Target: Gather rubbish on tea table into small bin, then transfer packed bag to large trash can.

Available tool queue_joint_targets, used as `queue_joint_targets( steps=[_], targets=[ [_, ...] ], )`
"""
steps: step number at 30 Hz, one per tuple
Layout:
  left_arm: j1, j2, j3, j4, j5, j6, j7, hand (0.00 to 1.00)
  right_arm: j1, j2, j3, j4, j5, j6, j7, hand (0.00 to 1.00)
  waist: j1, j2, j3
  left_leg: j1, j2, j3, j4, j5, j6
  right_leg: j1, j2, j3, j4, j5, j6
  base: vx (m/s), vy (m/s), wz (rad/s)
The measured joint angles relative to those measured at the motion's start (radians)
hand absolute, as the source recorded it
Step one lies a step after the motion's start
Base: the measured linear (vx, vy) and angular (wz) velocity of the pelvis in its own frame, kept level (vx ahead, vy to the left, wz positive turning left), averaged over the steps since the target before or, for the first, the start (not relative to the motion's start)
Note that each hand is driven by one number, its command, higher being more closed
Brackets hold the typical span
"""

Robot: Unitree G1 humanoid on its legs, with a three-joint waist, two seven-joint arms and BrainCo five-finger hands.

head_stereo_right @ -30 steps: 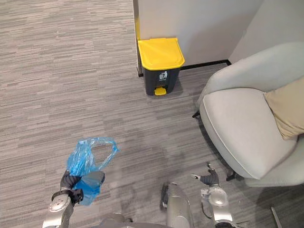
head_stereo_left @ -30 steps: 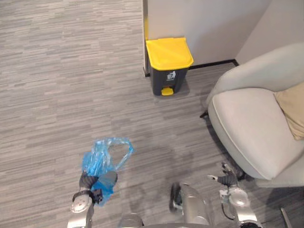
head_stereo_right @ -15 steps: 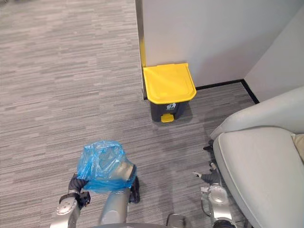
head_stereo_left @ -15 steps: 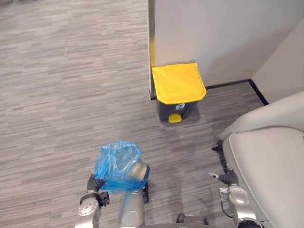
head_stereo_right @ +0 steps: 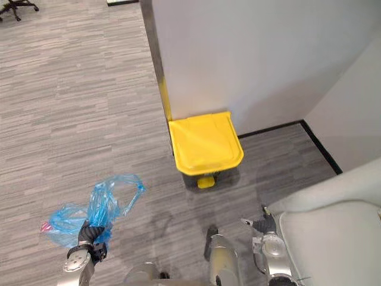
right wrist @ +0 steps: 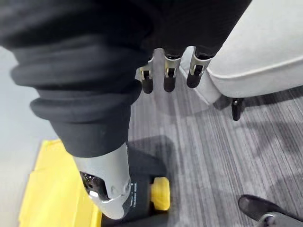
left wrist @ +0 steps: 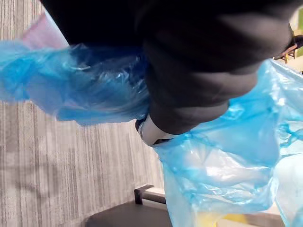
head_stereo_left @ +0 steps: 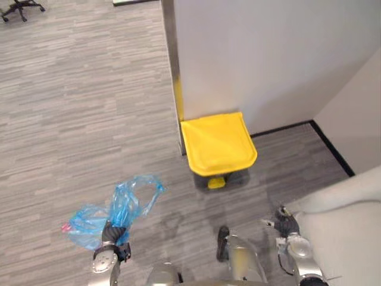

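Observation:
A blue plastic bag (head_stereo_left: 122, 205) hangs at the lower left above the grey floor, something pink showing inside it. My left hand (head_stereo_left: 109, 233) is shut on its gathered neck; in the left wrist view the blue film (left wrist: 222, 161) wraps round the dark cover and hides most of the fingers. The large trash can, dark with a yellow lid (head_stereo_left: 217, 145), stands closed against the wall ahead, a yellow pedal (right wrist: 161, 194) at its foot. My right hand (head_stereo_left: 284, 224) hangs at the lower right with fingers (right wrist: 165, 78) straight and nothing in it.
A white wall with a projecting corner (head_stereo_left: 172, 71) rises behind the can. A pale grey armchair (head_stereo_left: 351, 205) stands close on the right, next to my right hand. Grey striped floor stretches to the left; an office chair base (head_stereo_left: 21, 7) is far off at the top left.
The camera has moved forward, so the trash can sits closer and lower in view. The bag, bunched over my front half a second ago, now trails out to the left of my left hand.

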Motion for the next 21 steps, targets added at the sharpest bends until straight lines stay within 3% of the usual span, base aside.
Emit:
queue_joint_targets(
  steps=[2, 4, 5, 6, 8, 9, 10, 13, 17, 21],
  targets=[
    [-0.012, -0.013, 0.001, -0.002, 0.000, 0.001, -0.003, 1.00, 0.022, 0.004, -0.013, -0.010, 0.001, 0.000, -0.002, 0.00, 0.000, 0.004, 0.000, -0.016, 0.015, -0.002, 0.060, 0.077, -0.013, 0.071, 0.012, -0.036, -0.036, -0.029, 0.007, 0.38, -0.142, 0.36],
    [-0.011, -0.036, -0.001, -0.007, 0.000, 0.003, -0.004, 1.00, 0.063, 0.016, -0.011, -0.055, 0.008, 0.000, -0.002, 0.00, 0.005, 0.006, 0.002, -0.076, 0.061, -0.003, 0.277, 0.153, -0.001, 0.176, 0.025, -0.052, -0.101, -0.035, 0.006, 0.28, -0.021, 0.26],
    [-0.009, -0.043, -0.013, -0.010, 0.000, 0.003, -0.014, 1.00, 0.069, 0.031, -0.010, -0.093, 0.012, -0.004, -0.003, 0.00, 0.021, -0.005, 0.002, -0.132, 0.088, 0.008, 0.388, 0.148, 0.012, 0.222, 0.021, -0.046, -0.137, -0.035, 0.006, 0.27, 0.085, -0.09],
    [-0.010, -0.055, -0.025, -0.016, 0.000, 0.004, -0.025, 1.00, 0.072, 0.040, -0.015, -0.113, 0.023, -0.010, -0.009, 0.00, 0.026, -0.013, 0.004, -0.191, 0.093, 0.029, 0.384, 0.066, 0.025, 0.242, 0.013, -0.038, -0.158, -0.034, 0.007, 0.25, 0.099, -0.14],
    [-0.011, -0.060, -0.042, -0.029, 0.000, 0.005, -0.030, 1.00, 0.066, 0.047, -0.016, -0.112, 0.049, -0.011, -0.018, 0.00, 0.031, -0.013, 0.003, -0.237, 0.088, 0.033, 0.279, 0.046, 0.032, 0.242, 0.006, -0.035, -0.167, -0.032, 0.012, 0.15, 0.134, -0.13],
    [-0.013, -0.063, -0.043, -0.033, 0.000, 0.005, -0.033, 1.00, 0.060, 0.070, -0.045, -0.109, 0.059, -0.009, -0.022, 0.00, 0.029, -0.005, 0.000, -0.242, 0.089, 0.050, 0.073, 0.096, 0.009, 0.242, 0.007, -0.029, -0.169, -0.034, 0.043, 0.12, 0.177, -0.12],
    [-0.010, -0.068, -0.043, -0.033, 0.001, 0.005, -0.035, 1.00, 0.061, 0.071, -0.055, -0.109, 0.061, -0.008, -0.023, 0.00, 0.027, 0.011, -0.006, -0.239, 0.092, 0.050, -0.007, 0.149, 0.009, 0.243, 0.019, -0.025, -0.169, -0.040, 0.058, 0.15, 0.221, -0.19],
    [-0.007, -0.066, -0.043, -0.029, 0.002, 0.007, -0.042, 1.00, 0.083, 0.098, -0.083, -0.100, 0.078, -0.002, -0.023, 0.00, 0.031, -0.028, -0.023, -0.181, 0.030, 0.093, -0.081, 0.142, 0.018, 0.257, -0.028, 0.014, -0.204, -0.039, 0.094, 0.15, 0.191, -0.17],
    [0.008, -0.051, -0.043, -0.017, 0.019, 0.008, -0.044, 1.00, 0.086, 0.098, -0.086, -0.094, 0.078, -0.003, -0.022, 0.00, 0.028, -0.028, -0.027, -0.135, -0.006, 0.135, -0.139, 0.145, 0.023, 0.281, -0.050, 0.060, -0.262, -0.016, 0.124, 0.08, 0.077, -0.23],
    [0.010, -0.036, -0.043, 0.029, 0.024, 0.013, -0.042, 1.00, 0.081, 0.089, -0.087, -0.041, 0.078, -0.003, -0.022, 0.00, 0.024, -0.028, -0.033, -0.120, -0.010, 0.135, -0.168, 0.145, 0.023, 0.280, -0.038, 0.071, -0.281, -0.014, 0.122, 0.06, -0.018, -0.16]
  ],
)
